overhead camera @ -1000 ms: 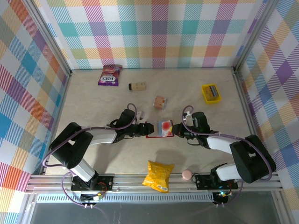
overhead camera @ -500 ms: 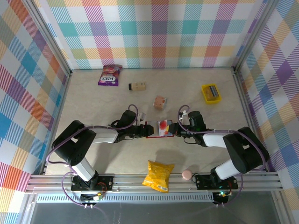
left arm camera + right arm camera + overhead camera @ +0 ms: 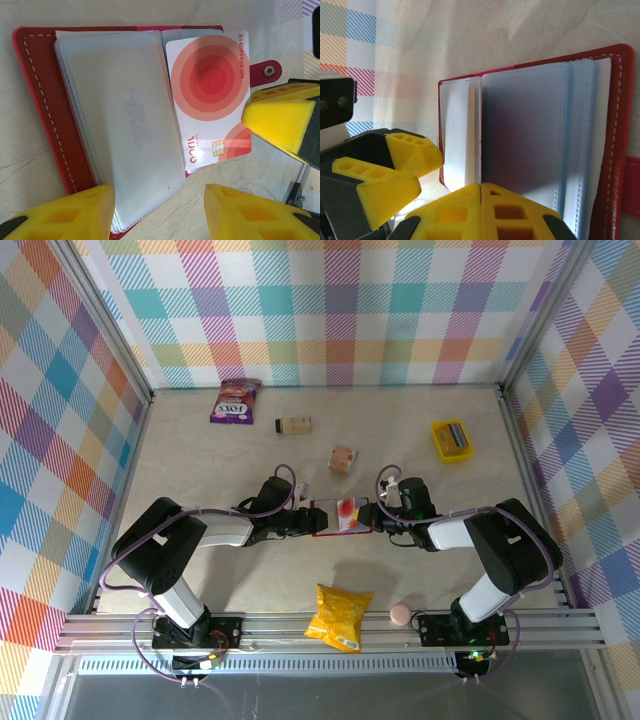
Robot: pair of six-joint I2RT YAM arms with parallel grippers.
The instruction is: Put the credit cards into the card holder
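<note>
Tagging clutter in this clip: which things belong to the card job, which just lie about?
Job: card holder, red-circle card, left gripper, right gripper, perhaps yellow tray.
Lying about: purple packet, beige item, brown packet, yellow chip bag, pink round item.

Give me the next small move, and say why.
Probably slide the credit card further toward the card holder's spine with the right hand: its lower corner is already inside the red edge, and the open left hand sits at the sleeves' edge.
</note>
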